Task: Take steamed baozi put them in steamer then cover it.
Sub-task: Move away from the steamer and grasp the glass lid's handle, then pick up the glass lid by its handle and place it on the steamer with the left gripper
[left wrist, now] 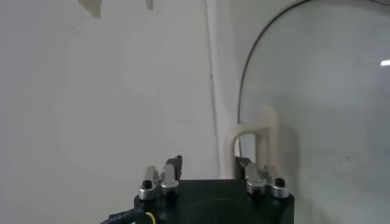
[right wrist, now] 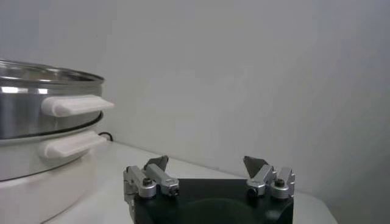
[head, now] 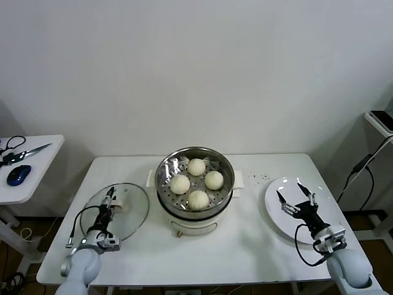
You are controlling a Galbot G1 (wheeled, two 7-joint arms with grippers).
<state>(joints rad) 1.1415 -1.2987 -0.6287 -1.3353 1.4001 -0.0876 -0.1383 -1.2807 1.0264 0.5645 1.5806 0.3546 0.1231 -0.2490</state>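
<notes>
The steel steamer (head: 163,174) stands on its white pot base at the table's centre and also shows in the right wrist view (right wrist: 36,109). Four cream-white baozi lie inside it (head: 196,166), (head: 180,184), (head: 214,180), (head: 198,200). The glass cover (head: 134,216) lies flat on the table to the left of the steamer. My left gripper (head: 110,196) is low over the cover, open, right beside its white handle (head: 123,204). In the left wrist view the handle (left wrist: 265,131) stands just off one finger of the gripper (left wrist: 208,163). My right gripper (head: 295,195) (right wrist: 206,161) is open and empty above the white plate (head: 275,215).
A side table (head: 37,184) at the far left holds a blue mouse (head: 18,174) and scissors (head: 27,152). A black cable (head: 362,166) and a dark device (head: 384,118) are at the far right. Small specks (head: 258,178) lie on the table behind the plate.
</notes>
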